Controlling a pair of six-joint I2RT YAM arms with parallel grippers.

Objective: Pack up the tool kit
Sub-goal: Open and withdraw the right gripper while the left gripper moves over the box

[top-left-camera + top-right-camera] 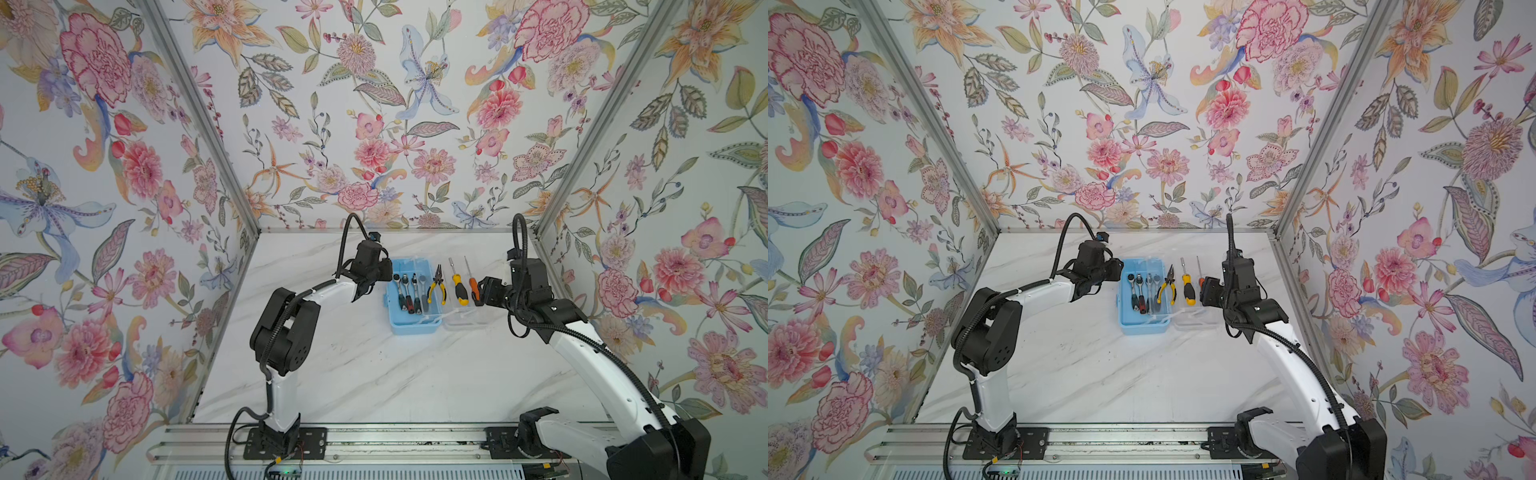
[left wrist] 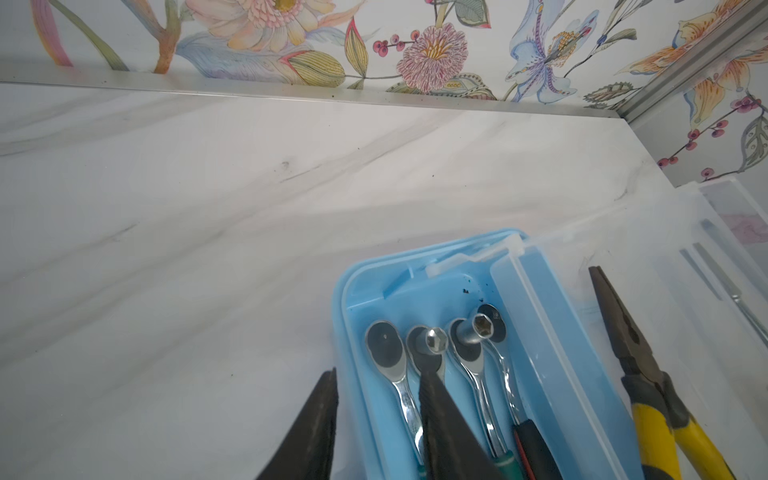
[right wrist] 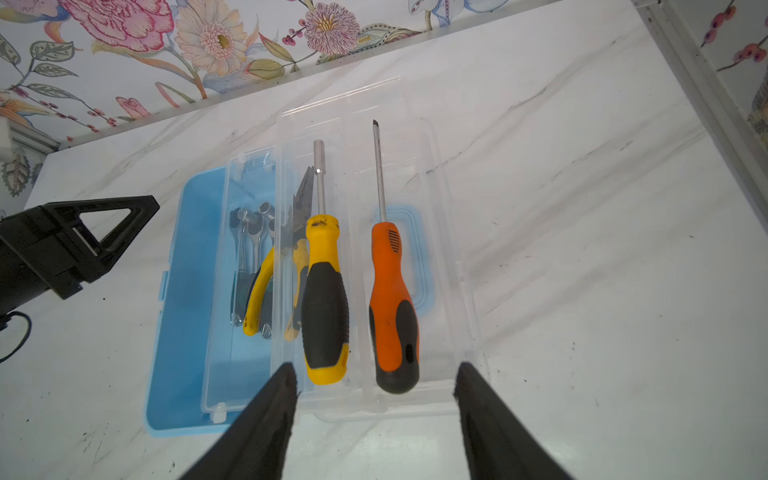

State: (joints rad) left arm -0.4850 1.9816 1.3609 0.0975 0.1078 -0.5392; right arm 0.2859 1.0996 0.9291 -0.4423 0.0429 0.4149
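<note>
Tally:
- 4 ratchet wrenches [image 2: 384, 347], 2 fitted with sockets [image 2: 482, 326]
- 1 pair of yellow-handled pliers [image 2: 633, 353]
- 2 screwdrivers [image 1: 460, 286]: 1 yellow-black bit driver [image 3: 324, 299], 1 orange-black flathead [image 3: 392, 307]
- 1 blue tool box [image 1: 411, 328]
- 1 clear hinged lid [image 3: 440, 174]
- 2 robot arms [image 1: 332, 291]

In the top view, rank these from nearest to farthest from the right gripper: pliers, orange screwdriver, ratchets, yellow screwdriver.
1. Orange screwdriver, right beside the right gripper.
2. Yellow screwdriver, next leftward in the clear lid.
3. Pliers, at the blue tray's right edge.
4. Ratchets, inside that tray, farthest left.
</note>
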